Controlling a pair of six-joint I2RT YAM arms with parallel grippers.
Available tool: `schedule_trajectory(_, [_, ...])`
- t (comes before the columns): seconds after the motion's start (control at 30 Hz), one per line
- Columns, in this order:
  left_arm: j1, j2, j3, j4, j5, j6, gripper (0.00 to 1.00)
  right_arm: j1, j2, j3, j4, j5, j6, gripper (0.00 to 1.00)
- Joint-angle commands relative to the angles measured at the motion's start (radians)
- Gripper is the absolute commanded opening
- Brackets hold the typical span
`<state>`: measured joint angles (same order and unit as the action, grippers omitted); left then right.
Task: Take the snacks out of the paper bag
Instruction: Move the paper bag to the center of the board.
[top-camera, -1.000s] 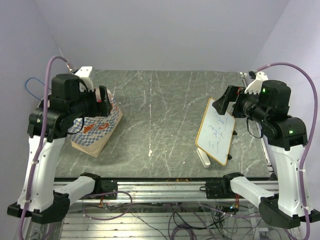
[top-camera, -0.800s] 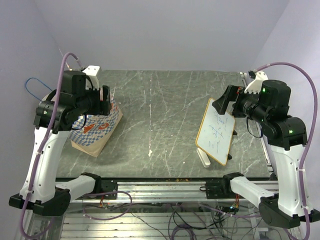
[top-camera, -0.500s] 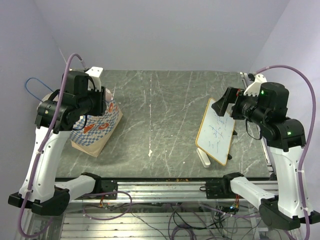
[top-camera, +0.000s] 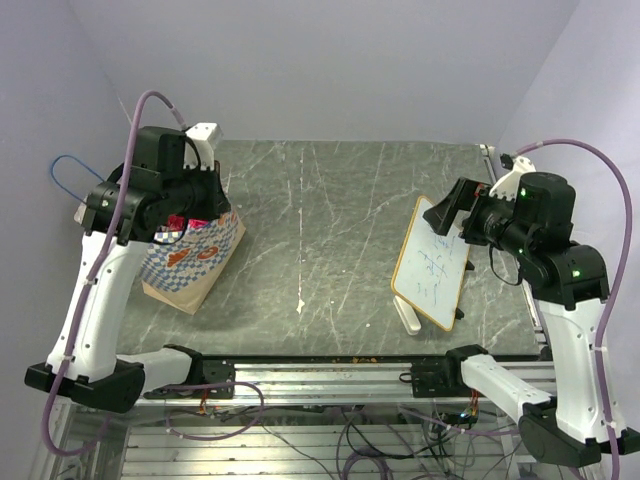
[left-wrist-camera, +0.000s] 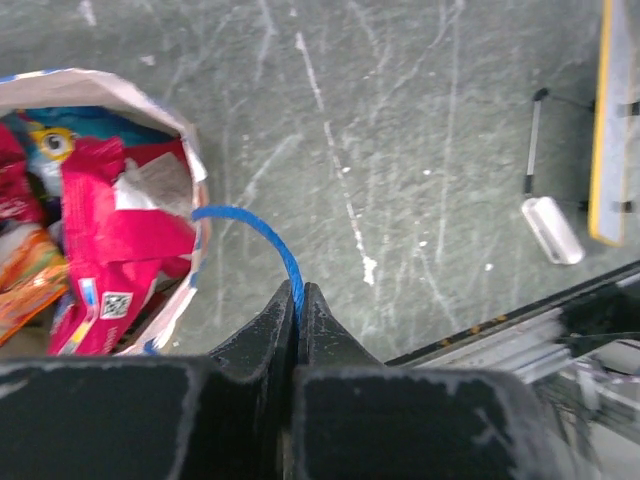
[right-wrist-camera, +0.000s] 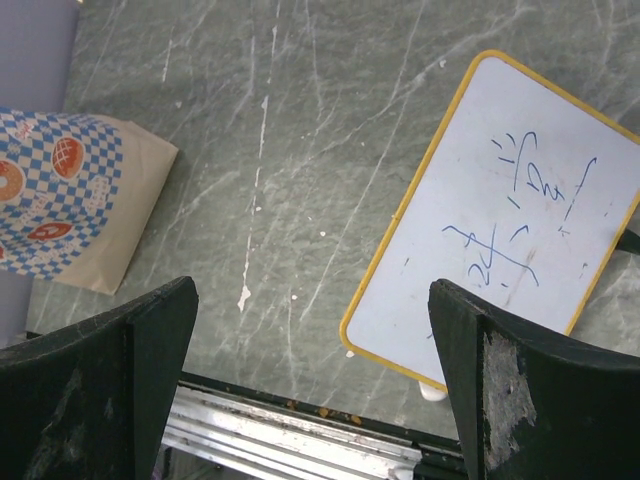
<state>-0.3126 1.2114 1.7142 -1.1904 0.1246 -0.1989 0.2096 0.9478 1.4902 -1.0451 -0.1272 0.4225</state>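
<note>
Left gripper: jaws closed tight, pinching the blue string handle of the paper bag right at the fingertips. The string arcs from the tips up and left to the bag's rim. The bag mouth is open, just left of and beyond the jaws (cream lining shows at the rim).

The snacks are all inside the bag:
- red packet, nearest the jaws, with a QR-code label on its lower end
- blue-green packet, behind it at the far side of the mouth
- orange packet, at the far left edge of the view
- darker red packet, above the orange one, partly cut off

No packet lies on the table. In the top view the left gripper sits over the bag's upper end. The checkered bag is below it, with a bit of red packet showing at the mouth.

Right gripper: jaws spread wide, mostly bare table and a corner of the whiteboard between them. The whiteboard lies ahead of the finger on the view's right, with blue scribbles on it. The bag is well apart, out past the other finger. In the top view the right gripper is at the far end of the whiteboard (contact: cannot tell). A white marker-like piece lies just beside the board's near corner.
</note>
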Motion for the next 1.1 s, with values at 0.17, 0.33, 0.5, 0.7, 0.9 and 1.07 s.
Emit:
schedule_trajectory(0.17, [-0.01,-0.043,-0.112,0.375,0.264,-0.327,0.07,-0.001,-0.033,-0.019,0.006,0.014,0.041,1.0])
schedule_trajectory(0.33, [-0.033,-0.033,-0.212,0.633,0.335,-0.494,0.07,-0.001,-0.055,-0.042,-0.012,0.008,0.052,1.0])
schedule_trajectory(0.5, [-0.117,0.072,-0.141,0.676,0.3,-0.523,0.07,-0.001,-0.071,-0.07,-0.016,-0.014,0.068,1.0])
schedule_trajectory(0.7, [-0.253,0.2,-0.071,0.761,0.237,-0.57,0.07,-0.001,-0.075,-0.098,-0.009,-0.042,0.079,1.0])
schedule_trajectory(0.9, [-0.325,0.354,0.034,0.814,0.233,-0.587,0.07,-0.001,-0.044,-0.091,0.011,-0.086,0.09,1.0])
schedule_trajectory(1.07, [-0.333,0.475,0.167,0.85,0.259,-0.618,0.07,-0.001,-0.017,-0.102,0.05,-0.14,0.112,1.0])
